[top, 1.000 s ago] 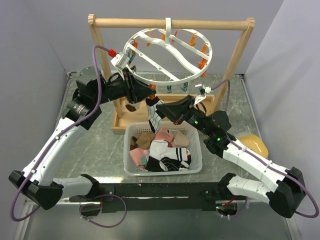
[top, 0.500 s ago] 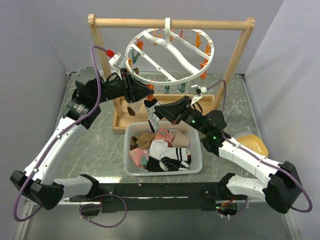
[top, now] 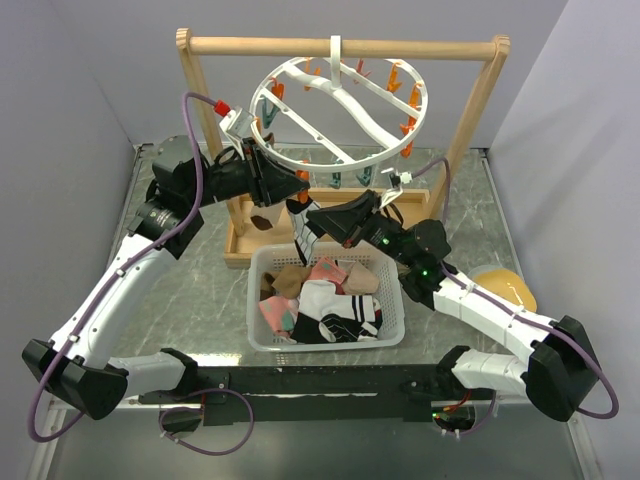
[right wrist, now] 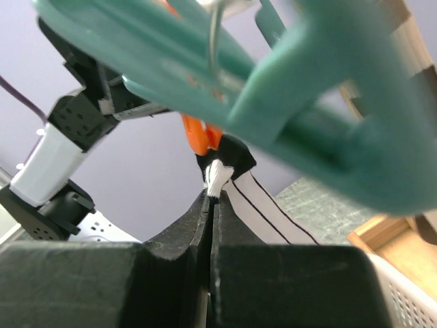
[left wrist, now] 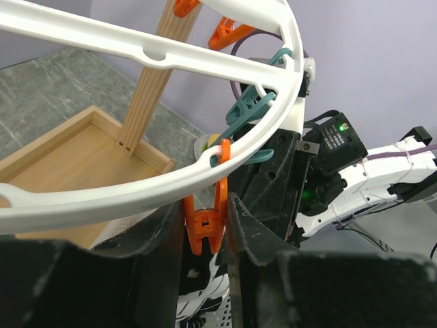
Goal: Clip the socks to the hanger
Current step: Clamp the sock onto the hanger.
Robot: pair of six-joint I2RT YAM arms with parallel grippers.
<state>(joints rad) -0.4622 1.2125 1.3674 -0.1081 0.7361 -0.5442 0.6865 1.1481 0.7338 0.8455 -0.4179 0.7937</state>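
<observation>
Now, left claw [left wrist: 205, 208] squeezing orange peg [left wrist: 205, 232], right claw [right wrist: 209, 199] clamped on striped sock [right wrist: 266, 210].

A teal peg [right wrist: 287, 102] looms blurred in the right wrist view, cut off at the top edge; the striped sock [right wrist: 266, 212] vanishes behind the right pincer [right wrist: 211, 196]; the hanger [left wrist: 123, 188] runs off the left wrist frame

The hanger [top: 340, 110] is smooth, faintly glossy white plastic, and its orange peg [left wrist: 207, 229] is equally hard plastic. The frame [top: 340, 46] is matt pale wood. The striped sock [right wrist: 263, 208] is soft knit cloth. The left end effector [left wrist: 206, 205] and right end effector [right wrist: 210, 198] look matt black and grainy.
</observation>
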